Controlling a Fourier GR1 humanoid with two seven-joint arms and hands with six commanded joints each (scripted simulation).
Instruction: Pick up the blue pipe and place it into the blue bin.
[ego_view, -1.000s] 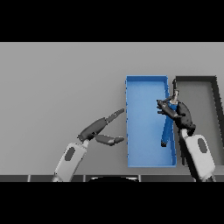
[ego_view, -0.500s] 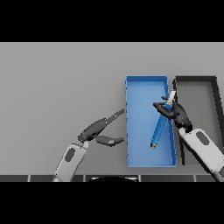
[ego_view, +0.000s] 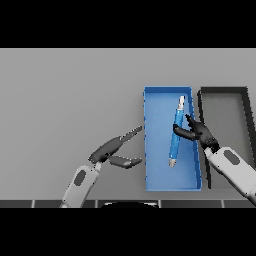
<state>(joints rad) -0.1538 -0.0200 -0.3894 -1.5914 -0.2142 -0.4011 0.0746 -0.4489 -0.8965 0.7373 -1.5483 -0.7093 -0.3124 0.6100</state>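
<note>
So the blue pipe (ego_view: 176, 132) is inside the blue bin (ego_view: 159, 181) right now, lying lengthwise in the right half of it and a bit tilted, with its pale tip up near the bin's top right corner and the other small light end pointing down toward the middle. The bin sits right of center in the frame on the grey tabletop (ego_view: 65, 100).

The right hand (ego_view: 196, 131) comes in from the lower right, with its arm crossing over the bin's right wall. Its fingers are curled and the thumb reaches across the pipe to its left side around mid-length, touching it or very nearly so. Honestly can't tell whether it's actually gripping the pipe or just resting against it.

The left hand (ego_view: 113, 150) is at lower center-left of the frame, just left of the bin and clear of it, fingers stretched out straight toward the bin's left wall, thumb spread below them, holding nothing.

There's also a dark bin (ego_view: 245, 107) on the far right, right beside the blue one.
</note>
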